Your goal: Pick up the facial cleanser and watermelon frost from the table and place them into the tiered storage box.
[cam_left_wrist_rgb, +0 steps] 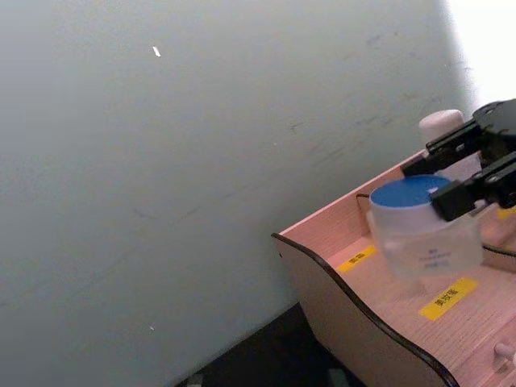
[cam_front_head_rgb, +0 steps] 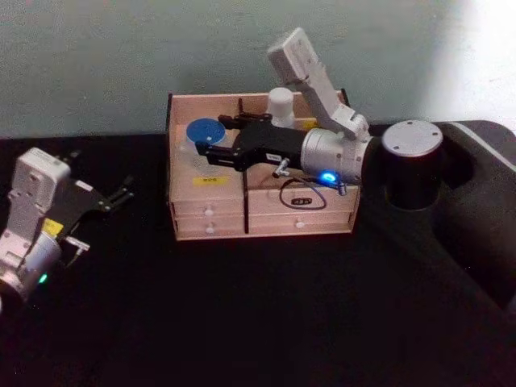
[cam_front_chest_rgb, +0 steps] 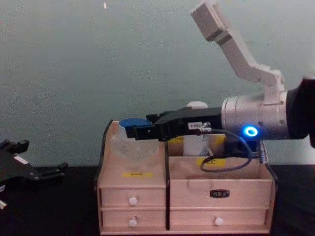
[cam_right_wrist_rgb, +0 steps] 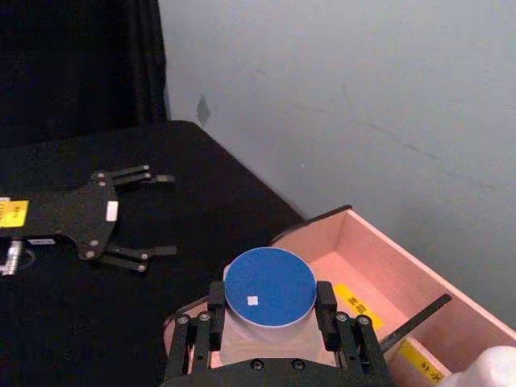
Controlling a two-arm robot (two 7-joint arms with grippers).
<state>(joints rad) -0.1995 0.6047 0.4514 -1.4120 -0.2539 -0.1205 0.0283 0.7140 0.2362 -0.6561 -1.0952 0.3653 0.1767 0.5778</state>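
Two grippers in the head view. The right gripper (cam_front_head_rgb: pixel 201 150) reaches across the tiered storage box (cam_front_head_rgb: pixel 262 211), fingers clamped on a blue-capped jar (cam_front_head_rgb: pixel 205 133) over the left rear compartment, at about 11 o'clock of the box. A white bottle (cam_front_head_rgb: pixel 280 106) stands in the rear compartment at 12 o'clock. The left gripper (cam_front_head_rgb: pixel 122 194) rests on the black surface (cam_front_head_rgb: pixel 258 314) at 9 o'clock, well apart from the box, fingers spread and empty.

Left wrist view: jar (cam_left_wrist_rgb: pixel 423 230) pinched between the right gripper's black fingers (cam_left_wrist_rgb: pixel 458 198), above a yellow label (cam_left_wrist_rgb: pixel 449 297).

Right wrist view: jar cap (cam_right_wrist_rgb: pixel 269 286) sits between the pads; left gripper (cam_right_wrist_rgb: pixel 161 214) lies open on the surface.

Chest view: jar (cam_front_chest_rgb: pixel 135 137) held at the rim level of the upper left compartment, bottle (cam_front_chest_rgb: pixel 197 137) behind the arm.
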